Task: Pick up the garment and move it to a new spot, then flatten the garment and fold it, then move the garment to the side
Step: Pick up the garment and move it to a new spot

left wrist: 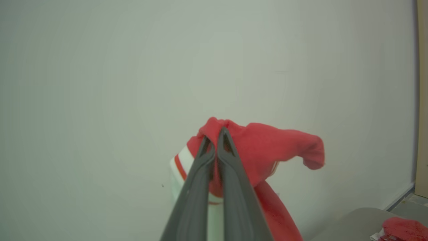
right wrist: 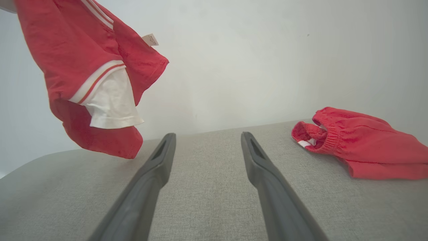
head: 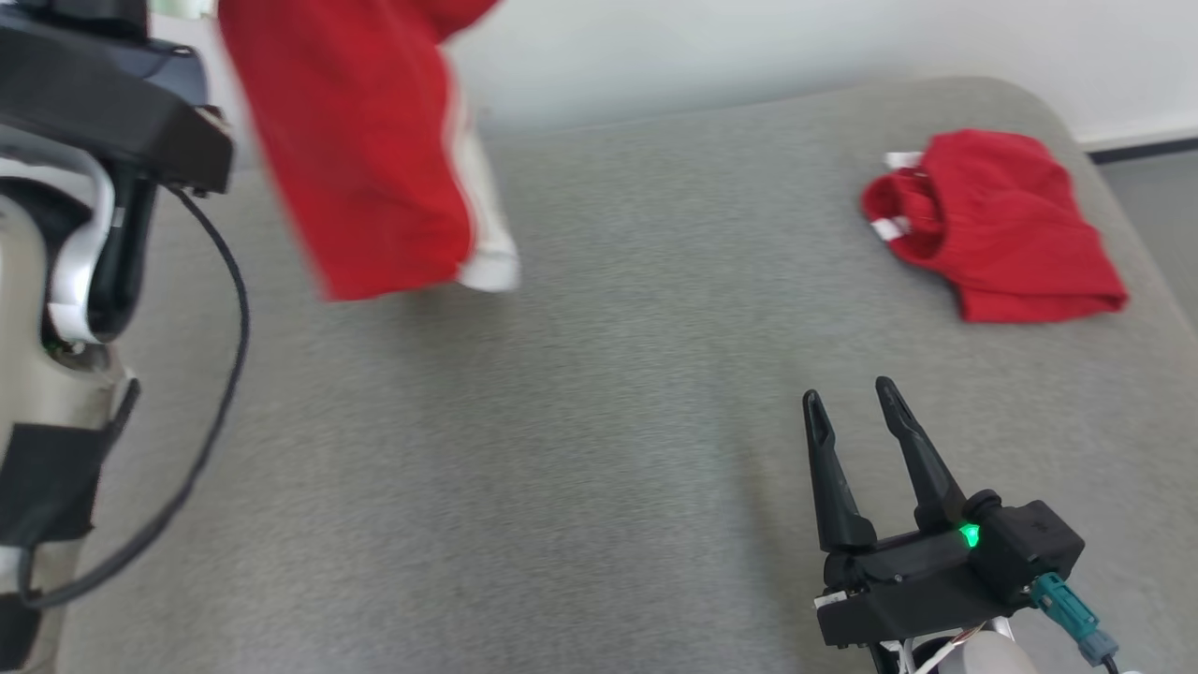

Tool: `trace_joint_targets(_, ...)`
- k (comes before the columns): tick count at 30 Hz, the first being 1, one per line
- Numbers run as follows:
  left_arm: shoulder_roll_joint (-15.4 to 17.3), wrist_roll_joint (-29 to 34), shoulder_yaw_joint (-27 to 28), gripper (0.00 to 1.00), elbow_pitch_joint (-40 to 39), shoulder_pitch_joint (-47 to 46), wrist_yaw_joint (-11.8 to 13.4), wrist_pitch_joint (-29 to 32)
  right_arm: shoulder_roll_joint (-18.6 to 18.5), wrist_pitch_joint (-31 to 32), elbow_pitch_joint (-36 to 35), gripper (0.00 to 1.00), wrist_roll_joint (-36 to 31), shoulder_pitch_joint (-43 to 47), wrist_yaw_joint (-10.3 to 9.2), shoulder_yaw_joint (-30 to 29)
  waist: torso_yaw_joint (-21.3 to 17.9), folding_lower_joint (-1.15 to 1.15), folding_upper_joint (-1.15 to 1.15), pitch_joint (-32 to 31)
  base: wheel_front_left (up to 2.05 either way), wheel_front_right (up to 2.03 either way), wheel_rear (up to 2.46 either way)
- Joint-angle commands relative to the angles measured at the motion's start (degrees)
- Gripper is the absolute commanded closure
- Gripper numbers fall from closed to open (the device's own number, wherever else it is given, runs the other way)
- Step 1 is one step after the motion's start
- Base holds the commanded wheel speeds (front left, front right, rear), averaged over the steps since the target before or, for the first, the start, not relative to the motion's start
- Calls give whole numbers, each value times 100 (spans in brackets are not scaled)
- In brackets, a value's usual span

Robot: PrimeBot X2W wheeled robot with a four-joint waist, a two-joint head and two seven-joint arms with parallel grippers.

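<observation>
- My left tool [left wrist: 215, 134] is clamped tight on a small bunch of the red jersey [head: 365, 159], its fingers nearly touching through the cloth.
- The jersey hangs in the air over the far left of the grey counter [head: 608, 440], clear of the surface. A white sleeve [right wrist: 112, 103] and a small label [right wrist: 150, 39] dangle from it.
- Risk: the pinch takes in only a little fabric. The head view blurs the cloth, so I judge it is swaying, and a quick move could let it slip out.
- Risk: it hangs folded on itself. Lowered as it is, it would likely land in a heap and make the flattening harder.
- A loose black cable [head: 220, 374] loops beside my left arm, and the hem could catch on it.
- My right tool [head: 847, 391] sits low at the near right, fingers spread wide with nothing between them, well apart from the jersey.
- A smaller red garment [head: 1001, 225] lies crumpled at the far right. Setting the jersey down too far that way would overlap the two, and I might grab the wrong cloth.
</observation>
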Motion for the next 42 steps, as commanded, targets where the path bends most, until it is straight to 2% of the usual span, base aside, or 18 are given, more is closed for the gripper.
trace_joint_targets(1, -67, 22, -43, 100, -256, -53, 74, 100, 17, -1, -6, 0, 105, 7, -12, -25, -377, 1, 0, -47, 0, 0, 0)
trace_joint_targets(7, -337, -74, -277, 100, -656, 140, 180, 330, 16, 0, 34, 0, 247, 16, -12, -112, -672, 1, 0, -7, 0, 0, 0)
trace_joint_targets(14, -774, -323, -545, 100, -745, 983, 331, 122, 16, -1, 81, 0, 272, 76, -12, -207, -748, 1, 0, 49, 0, 0, 0)
trace_joint_targets(20, -944, -530, -683, 100, -142, 2086, 324, -272, 13, 0, 193, 0, 166, 48, -13, -210, -655, 1, 0, 38, 0, 0, 0)
trace_joint_targets(25, -1153, -746, -921, 100, 664, 2782, 108, -540, 16, 0, 316, 0, 92, -18, -12, -118, -561, 1, 0, 20, 0, 0, 0)
trace_joint_targets(31, -1365, -622, -1224, 100, 1791, 3048, -82, -927, 15, -1, 452, 0, 61, -30, -12, 19, -459, 1, 0, -121, 0, 0, 0)
trace_joint_targets(32, -1394, -601, -1268, 65, 1956, 3039, -117, -977, 15, -1, 465, 0, 63, -26, -12, 46, -445, 1, 0, -153, 0, 0, 0)
trace_joint_targets(33, -1407, -509, -1359, 13, 2074, 2996, -154, -1062, 14, -1, 476, 0, 73, -12, -13, 51, -419, 1, 0, -194, 0, 0, 0)
trace_joint_targets(34, -1446, -484, -1399, 0, 2163, 2937, -175, -1163, 13, -1, 475, 0, 93, 9, -12, 50, -388, 1, 0, -239, 0, 0, 0)
trace_joint_targets(39, -1547, -428, -1366, 0, 2101, 2731, -220, -1589, 13, -1, 424, 0, 128, 187, -12, -52, -138, 1, 0, -516, 0, 0, 0)
trace_joint_targets(42, -1394, -404, -1170, 0, 1831, 2742, -175, -1733, 14, -1, 378, 0, 80, 292, -12, -110, -2, 1, 0, -654, 0, 0, 0)
